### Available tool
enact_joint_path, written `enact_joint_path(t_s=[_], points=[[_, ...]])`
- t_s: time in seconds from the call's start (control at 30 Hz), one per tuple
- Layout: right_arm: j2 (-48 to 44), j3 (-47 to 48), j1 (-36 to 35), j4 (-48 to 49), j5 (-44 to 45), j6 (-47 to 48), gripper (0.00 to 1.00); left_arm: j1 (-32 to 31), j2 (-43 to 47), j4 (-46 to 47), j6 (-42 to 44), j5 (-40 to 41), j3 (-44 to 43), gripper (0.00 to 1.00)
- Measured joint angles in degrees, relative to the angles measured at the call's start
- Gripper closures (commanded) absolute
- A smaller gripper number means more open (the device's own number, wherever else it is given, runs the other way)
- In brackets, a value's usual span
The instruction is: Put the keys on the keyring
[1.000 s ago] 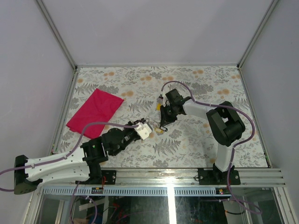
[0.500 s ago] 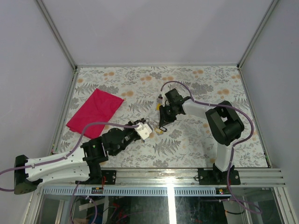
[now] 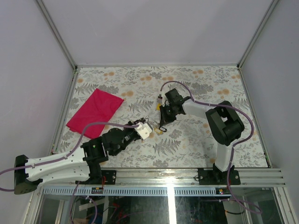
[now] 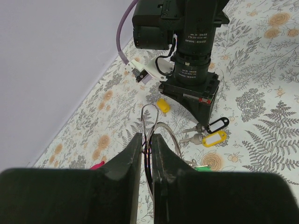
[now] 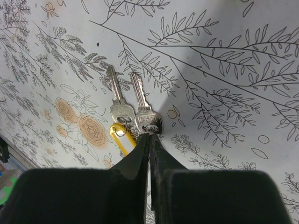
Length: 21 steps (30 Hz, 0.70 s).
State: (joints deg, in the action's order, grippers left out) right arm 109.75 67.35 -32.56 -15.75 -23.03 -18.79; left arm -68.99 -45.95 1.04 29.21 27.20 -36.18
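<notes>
Desk (image 3: pixel 196 140): floral-patterned, carrying everything.
Red cloth (image 3: pixel 95 109): lies flat at the far left, right beside the left arm.
Left end effector (image 4: pixel 146 142): fingers narrowed to a slit, pinching the keyring near the middle of the desk.
Right end effector (image 5: pixel 148 137): tips pressed together on the head of the second key, pointing down at the desk.
Keyring (image 4: pixel 159 125): thin wire loops rising from the left fingers.
Yellow-tag key (image 5: pixel 118 107): flat on the desk, just left of the second key.
Second key (image 5: pixel 147 119): blade on the desk, pointing away from the fingers.
Green tag (image 4: pixel 201 167): near the keyring, partly hidden.
</notes>
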Motion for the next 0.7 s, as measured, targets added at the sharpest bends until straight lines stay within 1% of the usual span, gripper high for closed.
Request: enact_joint_path(t_s=[0.17,0.3,0.53,0.7], points=[[-1.2,0.0,0.0,-0.4,0.1,1.6,1.00,0.0,0.0,-0.4,0.0,0.0,0.0,1.00],[-6.1,0.0,0.0,-1.2,1.0,3.9,1.00,0.0,0.7,-1.1,0.0,0.0,0.0,1.00],[-18.9,-1.9,0.0,0.0,1.4,8.0,1.00,0.0,3.1,-2.0,-0.5,-1.7,0.0,1.00],[-30.3,-6.8,0.0,4.6,1.1,10.7,1.00,0.0,5.4,-3.4,-0.2,-6.2,0.0,1.00]])
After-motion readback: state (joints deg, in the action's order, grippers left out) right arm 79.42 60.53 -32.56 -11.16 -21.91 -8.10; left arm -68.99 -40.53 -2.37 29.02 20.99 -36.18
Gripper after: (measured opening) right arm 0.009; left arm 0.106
